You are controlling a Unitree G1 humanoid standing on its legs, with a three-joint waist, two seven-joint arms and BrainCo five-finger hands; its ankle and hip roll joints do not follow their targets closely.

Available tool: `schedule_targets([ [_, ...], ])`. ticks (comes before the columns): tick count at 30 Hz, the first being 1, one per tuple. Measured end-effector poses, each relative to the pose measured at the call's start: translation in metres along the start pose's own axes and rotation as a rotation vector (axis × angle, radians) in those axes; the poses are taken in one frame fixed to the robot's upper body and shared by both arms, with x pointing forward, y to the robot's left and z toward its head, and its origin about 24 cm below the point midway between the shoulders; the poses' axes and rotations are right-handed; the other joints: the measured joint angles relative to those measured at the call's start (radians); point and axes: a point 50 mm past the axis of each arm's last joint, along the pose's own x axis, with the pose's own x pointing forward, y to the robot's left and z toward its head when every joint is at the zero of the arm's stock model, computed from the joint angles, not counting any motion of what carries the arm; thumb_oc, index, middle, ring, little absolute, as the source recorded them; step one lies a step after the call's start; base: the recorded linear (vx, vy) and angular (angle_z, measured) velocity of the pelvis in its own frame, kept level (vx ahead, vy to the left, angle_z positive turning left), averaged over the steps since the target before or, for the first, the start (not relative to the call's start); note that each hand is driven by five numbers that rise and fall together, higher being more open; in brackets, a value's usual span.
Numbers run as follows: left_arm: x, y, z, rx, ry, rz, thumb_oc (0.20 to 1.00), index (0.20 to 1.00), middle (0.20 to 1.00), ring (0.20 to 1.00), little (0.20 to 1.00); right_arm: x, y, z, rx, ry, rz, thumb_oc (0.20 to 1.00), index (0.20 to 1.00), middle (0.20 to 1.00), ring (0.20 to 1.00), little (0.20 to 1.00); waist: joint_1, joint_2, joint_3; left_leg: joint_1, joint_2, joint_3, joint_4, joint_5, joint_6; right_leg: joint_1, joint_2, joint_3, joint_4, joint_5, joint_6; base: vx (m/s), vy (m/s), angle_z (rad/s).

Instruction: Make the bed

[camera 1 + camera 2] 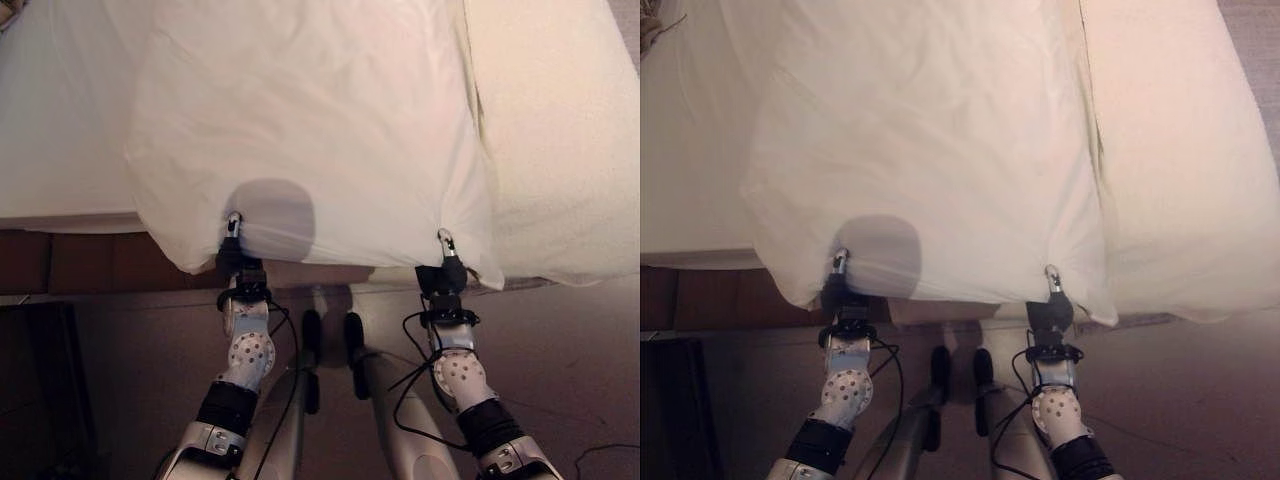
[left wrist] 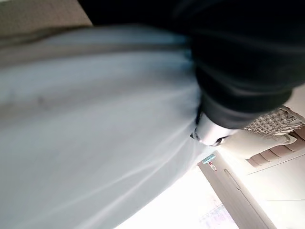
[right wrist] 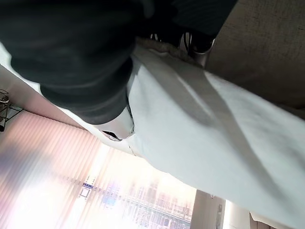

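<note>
While both hands grip its near hem, the white, softly wrinkled cloth cover (image 1: 300, 130) lies spread over the middle of the bed, its long axis running from the near edge towards the far side. Its near hem hangs just past the near edge of the mattress, drooping between the two grip points, with rounded corners at near left and near right. On the left it overlaps a flat white sheet (image 1: 50, 120), whose near edge shows as a straight pale line above a dark brown bed base (image 1: 70, 262). On the right its edge runs along a cream, thicker-textured blanket (image 1: 560, 140) that covers the right part of the bed and falls over the near edge.

The left hand (image 1: 233, 232) reaches up under the near-left part of the hem, one silver finger showing against the cloth; in the left wrist view the cloth is drawn in folds towards the thumb (image 2: 209, 136), so the hand pinches the cover. The right hand (image 1: 446, 245) holds the near-right part of the hem likewise, cloth gathered at its thumb (image 3: 119, 129) in the right wrist view.

Near the bed, a bare greyish-brown floor (image 1: 560, 340) lies open to the right.
</note>
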Motion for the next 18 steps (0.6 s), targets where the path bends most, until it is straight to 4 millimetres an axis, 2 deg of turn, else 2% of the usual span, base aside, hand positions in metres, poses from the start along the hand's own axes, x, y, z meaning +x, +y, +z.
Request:
schedule_targets([
  [1, 0.000, -0.002, -0.002, -0.003, 0.004, -0.005, 0.200, 0.200, 0.200, 0.200, 0.200, 0.000, -0.002, 0.002, -0.008, -0.002, -0.005, 0.200, 0.200, 0.200, 0.200, 0.200, 0.001, 0.000, 0.000, -0.004, -0.008, 0.004, 0.011, 0.014, -0.023, 0.001, -0.010, 0.003, -0.001, -0.002, -0.010, 0.00, -0.067, 0.57],
  [2, -0.001, 0.000, -0.001, 0.006, 0.002, -0.001, 0.200, 0.200, 0.200, 0.200, 0.200, 0.001, -0.003, 0.002, -0.020, 0.004, -0.007, 0.200, 0.200, 0.200, 0.200, 0.200, 0.017, 0.005, -0.002, -0.003, 0.000, 0.008, 0.039, -0.008, -0.042, 0.005, -0.018, 0.007, 0.002, -0.002, -0.023, 0.00, -0.042, -0.05],
  [3, -0.002, 0.001, -0.001, 0.007, 0.002, 0.002, 0.200, 0.200, 0.200, 0.200, 0.200, 0.002, -0.003, 0.002, -0.019, 0.006, -0.007, 0.200, 0.200, 0.200, 0.200, 0.200, 0.021, 0.005, -0.002, -0.004, 0.011, 0.021, 0.070, -0.036, -0.030, 0.006, -0.018, 0.004, 0.004, 0.000, -0.026, 0.03, -0.009, -0.26],
  [4, -0.001, 0.000, 0.000, 0.003, -0.004, 0.002, 0.200, 0.200, 0.200, 0.200, 0.200, 0.002, -0.001, 0.001, -0.018, 0.008, -0.003, 0.200, 0.200, 0.200, 0.200, 0.200, 0.021, 0.006, -0.003, -0.014, 0.047, 0.032, 0.148, -0.098, -0.009, 0.005, -0.033, -0.028, 0.000, 0.008, -0.033, 0.04, 0.024, -0.12],
  [5, 0.001, -0.003, 0.000, 0.007, -0.007, -0.012, 0.200, 0.200, 0.200, 0.200, 0.200, 0.005, 0.001, 0.002, -0.018, 0.003, 0.010, 0.200, 0.200, 0.200, 0.200, 0.200, 0.016, 0.005, -0.005, -0.016, 0.097, -0.007, 0.179, -0.131, -0.011, 0.001, -0.042, -0.033, -0.006, 0.010, -0.042, 0.06, 0.057, 0.01],
  [6, 0.002, -0.006, -0.001, 0.010, -0.008, -0.023, 0.200, 0.200, 0.200, 0.200, 0.200, 0.005, 0.001, 0.004, -0.021, 0.000, 0.010, 0.200, 0.200, 0.200, 0.200, 0.200, 0.017, 0.006, -0.005, -0.007, 0.122, -0.021, 0.157, -0.137, -0.013, -0.004, -0.041, -0.036, -0.009, 0.013, -0.042, 0.04, 0.111, 0.15],
  [8, 0.004, -0.012, 0.002, 0.005, -0.020, -0.036, 0.200, 0.200, 0.200, 0.200, 0.200, 0.008, 0.005, 0.005, -0.024, -0.002, 0.026, 0.200, 0.200, 0.200, 0.200, 0.200, 0.021, 0.005, -0.006, 0.022, 0.231, -0.169, 0.028, -0.135, -0.029, -0.037, -0.043, -0.025, 0.016, 0.019, -0.032, 0.05, 0.221, 0.04],
  [9, 0.004, -0.013, 0.003, 0.006, -0.023, -0.040, 0.200, 0.200, 0.200, 0.200, 0.200, 0.008, 0.004, 0.005, -0.022, -0.004, 0.021, 0.200, 0.200, 0.200, 0.200, 0.200, 0.021, 0.005, -0.005, 0.023, 0.250, -0.184, -0.005, -0.134, -0.025, -0.046, -0.033, -0.021, 0.023, 0.011, -0.041, 0.08, 0.327, -0.06],
  [10, 0.005, -0.014, 0.003, 0.028, -0.031, -0.045, 0.200, 0.200, 0.200, 0.200, 0.200, 0.011, 0.006, 0.005, -0.018, -0.010, 0.030, 0.200, 0.200, 0.200, 0.200, 0.200, 0.026, 0.005, -0.005, 0.023, 0.321, -0.199, -0.064, -0.134, -0.028, -0.065, -0.029, -0.015, 0.038, 0.011, -0.027, 0.06, 0.231, -0.07],
  [13, 0.004, -0.014, 0.001, 0.029, -0.027, -0.039, 0.200, 0.200, 0.200, 0.200, 0.200, 0.010, 0.004, 0.006, -0.017, -0.015, 0.019, 0.200, 0.200, 0.200, 0.200, 0.200, 0.039, 0.010, -0.008, 0.043, 0.401, -0.192, -0.164, -0.127, -0.040, -0.083, -0.035, -0.004, 0.080, -0.008, 0.013, 0.04, 0.467, -0.18],
  [14, 0.005, -0.015, 0.001, 0.029, -0.026, -0.046, 0.200, 0.200, 0.200, 0.200, 0.200, 0.011, 0.005, 0.006, -0.015, -0.015, 0.024, 0.200, 0.200, 0.200, 0.200, 0.200, 0.052, 0.013, -0.010, 0.052, 0.410, -0.138, -0.176, -0.125, -0.042, -0.088, -0.048, -0.023, 0.083, -0.006, 0.028, -0.01, 0.501, -0.23],
  [15, 0.003, -0.013, 0.000, 0.030, -0.024, -0.038, 0.200, 0.200, 0.200, 0.200, 0.200, 0.011, 0.004, 0.007, -0.020, -0.015, 0.023, 0.200, 0.200, 0.200, 0.200, 0.200, 0.047, 0.020, -0.015, 0.053, 0.407, -0.119, -0.171, -0.127, -0.032, -0.090, -0.052, -0.033, 0.087, -0.005, 0.040, -0.04, 0.536, -0.33],
  [16, 0.001, -0.011, -0.001, 0.024, -0.020, -0.028, 0.200, 0.200, 0.200, 0.200, 0.200, 0.012, 0.006, 0.008, -0.024, -0.020, 0.033, 0.200, 0.200, 0.200, 0.200, 0.200, 0.049, 0.045, -0.028, 0.054, 0.388, -0.126, -0.161, -0.119, -0.023, -0.107, -0.051, -0.035, 0.098, -0.005, 0.065, 0.00, 0.564, -0.30],
  [17, 0.003, -0.014, -0.003, 0.020, -0.019, -0.040, 0.200, 0.200, 0.200, 0.200, 0.200, 0.012, 0.008, 0.009, -0.014, -0.030, 0.038, 0.200, 0.200, 0.200, 0.200, 0.200, 0.053, 0.048, -0.035, 0.010, 0.350, -0.170, -0.127, -0.057, -0.072, -0.129, -0.082, -0.034, 0.093, -0.001, 0.098, 0.00, 0.561, -0.22],
  [18, 0.004, -0.016, -0.004, 0.017, -0.017, -0.044, 0.200, 0.200, 0.200, 0.200, 0.200, 0.012, 0.007, 0.011, -0.009, -0.041, 0.035, 0.200, 0.200, 0.200, 0.200, 0.200, 0.051, 0.048, -0.037, -0.005, 0.331, -0.167, -0.108, -0.062, -0.079, -0.132, -0.100, -0.024, 0.085, 0.003, 0.108, 0.09, 0.678, 0.18],
])
